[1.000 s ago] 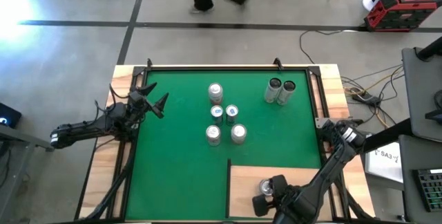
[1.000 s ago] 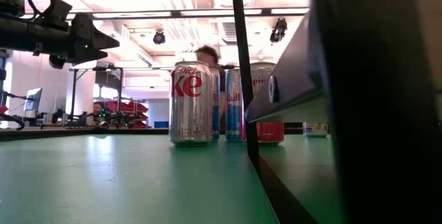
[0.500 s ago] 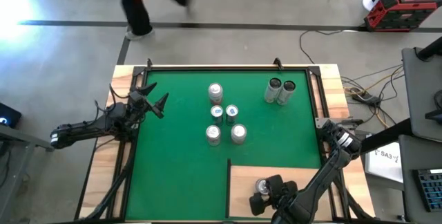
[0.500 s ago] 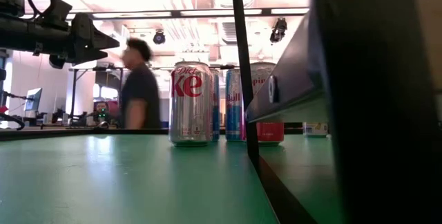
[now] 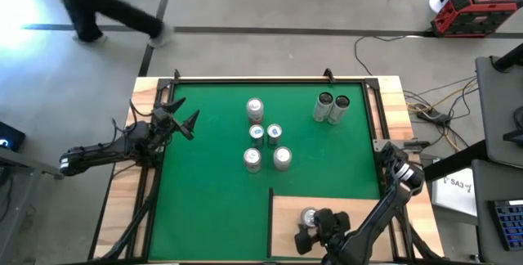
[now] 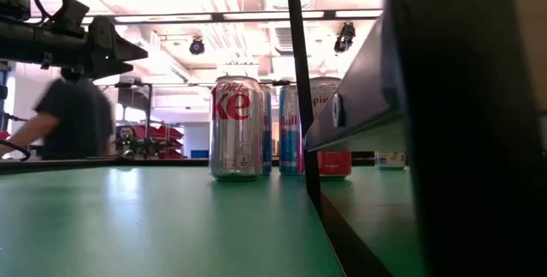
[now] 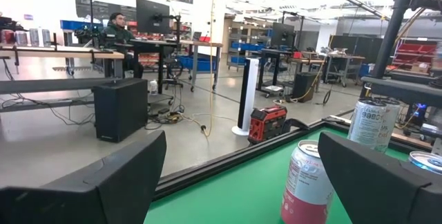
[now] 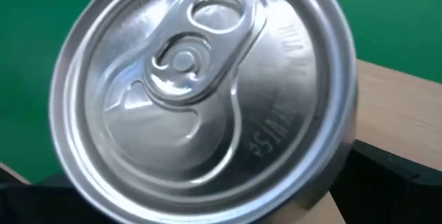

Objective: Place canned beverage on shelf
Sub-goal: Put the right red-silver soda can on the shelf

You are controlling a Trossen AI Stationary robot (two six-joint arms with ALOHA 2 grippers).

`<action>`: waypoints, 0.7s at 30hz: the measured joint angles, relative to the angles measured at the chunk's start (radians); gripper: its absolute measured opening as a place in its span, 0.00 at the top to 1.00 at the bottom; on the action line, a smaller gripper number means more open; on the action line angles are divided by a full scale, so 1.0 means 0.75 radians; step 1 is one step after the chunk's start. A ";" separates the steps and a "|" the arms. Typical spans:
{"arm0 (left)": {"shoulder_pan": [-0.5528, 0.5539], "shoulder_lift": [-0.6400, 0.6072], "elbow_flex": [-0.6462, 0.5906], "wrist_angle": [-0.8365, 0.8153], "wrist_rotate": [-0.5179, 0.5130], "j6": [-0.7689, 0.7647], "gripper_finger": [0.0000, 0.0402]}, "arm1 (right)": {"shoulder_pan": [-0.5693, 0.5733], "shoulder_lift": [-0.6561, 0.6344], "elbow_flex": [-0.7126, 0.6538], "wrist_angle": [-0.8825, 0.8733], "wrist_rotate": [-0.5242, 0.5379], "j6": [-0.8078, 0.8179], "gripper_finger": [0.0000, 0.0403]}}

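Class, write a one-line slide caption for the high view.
Right gripper over a can on the wooden shelf; seven cans wait on the green mat.

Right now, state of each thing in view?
can on the shelf: upright, sealed, right gripper at it, grip unclear
shelf: raised above the mat's near right corner
five cans mid-mat: upright
two cans far right: upright
left gripper: open, empty, over the mat's left edge
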 joint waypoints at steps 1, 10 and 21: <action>0.000 0.000 0.000 0.000 0.000 0.000 0.10 | 0.000 0.004 0.000 -0.001 0.008 -0.006 0.12; 0.000 0.000 0.000 0.000 0.000 0.000 0.10 | 0.017 0.020 0.000 0.003 0.090 -0.071 0.14; 0.000 0.000 0.000 0.000 0.000 0.000 0.10 | 0.024 0.020 0.020 0.016 0.174 -0.151 0.05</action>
